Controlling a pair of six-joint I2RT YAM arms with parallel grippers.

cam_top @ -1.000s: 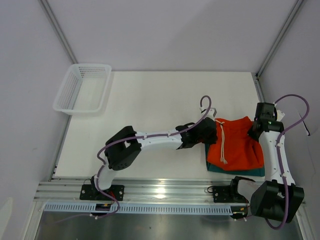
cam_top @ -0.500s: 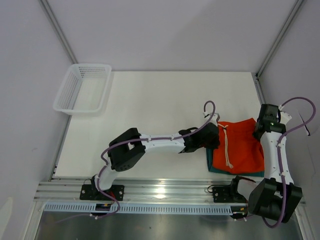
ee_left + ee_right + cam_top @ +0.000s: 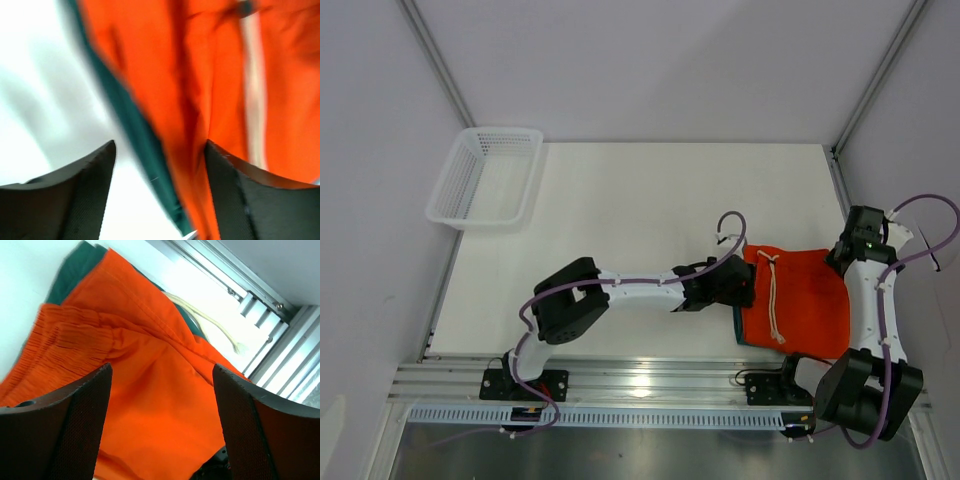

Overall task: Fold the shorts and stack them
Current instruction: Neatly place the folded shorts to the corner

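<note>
In the overhead view, the left arm reaches low across the white table (image 3: 620, 200) toward centre right. Its left gripper (image 3: 738, 287) is released, jaws apart and gripping nothing, at the left edge of the bright orange fabric shorts (image 3: 805, 305). The right arm runs up the right side of the frame. The right gripper (image 3: 844, 256) is also spread wide and empty, over the orange pair's upper right corner. These lie on the dark teal-green fabric shorts (image 3: 741, 328), with the white drawstring (image 3: 777, 300) on top. The white mesh plastic basket (image 3: 455, 188) sits upper left, well apart.

Top view overhead, both wrists close (left blurred), sharing orange shorts (image 3: 805, 300)
</note>
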